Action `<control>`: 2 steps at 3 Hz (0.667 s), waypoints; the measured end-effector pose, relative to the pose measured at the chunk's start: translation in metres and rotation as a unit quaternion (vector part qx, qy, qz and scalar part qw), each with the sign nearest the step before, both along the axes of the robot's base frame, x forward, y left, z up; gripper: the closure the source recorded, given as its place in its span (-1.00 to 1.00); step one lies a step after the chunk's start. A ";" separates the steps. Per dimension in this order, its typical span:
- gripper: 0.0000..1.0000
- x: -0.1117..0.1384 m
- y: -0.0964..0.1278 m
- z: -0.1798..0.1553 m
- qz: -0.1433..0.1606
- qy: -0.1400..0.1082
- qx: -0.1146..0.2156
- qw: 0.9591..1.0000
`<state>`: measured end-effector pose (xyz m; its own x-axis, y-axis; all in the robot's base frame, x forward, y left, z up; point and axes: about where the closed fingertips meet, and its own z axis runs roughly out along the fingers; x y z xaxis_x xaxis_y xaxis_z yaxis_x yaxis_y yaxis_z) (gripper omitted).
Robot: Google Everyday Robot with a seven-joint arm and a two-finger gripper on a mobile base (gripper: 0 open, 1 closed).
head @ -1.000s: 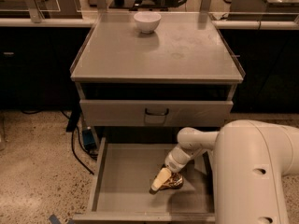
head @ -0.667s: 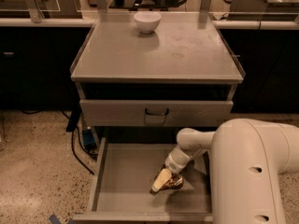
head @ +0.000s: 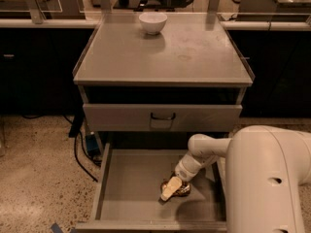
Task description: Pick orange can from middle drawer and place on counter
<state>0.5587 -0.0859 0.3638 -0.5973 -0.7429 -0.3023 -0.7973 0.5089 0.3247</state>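
The middle drawer (head: 131,188) stands pulled out at the bottom of the cabinet, with a bare grey floor. The orange can (head: 183,190) sits on the drawer floor right of centre, mostly hidden; only a dark copper edge shows. My gripper (head: 171,188) reaches down into the drawer from the right and sits right at the can, covering its left side. The counter (head: 194,52) is the flat grey cabinet top above.
A white bowl (head: 153,22) stands at the back of the counter. A shut grey drawer front with a black loop handle (head: 162,116) lies above the open drawer. My white arm body (head: 272,178) fills the lower right. Cables (head: 80,144) hang at the cabinet's left.
The gripper stays at the can in the drawer. The arm's white body has shifted slightly to the right.
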 end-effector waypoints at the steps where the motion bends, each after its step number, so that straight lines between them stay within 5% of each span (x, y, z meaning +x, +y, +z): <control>1: -1.00 -0.021 -0.027 0.017 -0.017 0.007 -0.016 1.000; 2: -1.00 -0.024 -0.026 0.017 -0.015 0.009 -0.017 1.000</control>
<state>0.5346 -0.1120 0.3813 -0.6248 -0.7341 -0.2661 -0.7755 0.5437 0.3208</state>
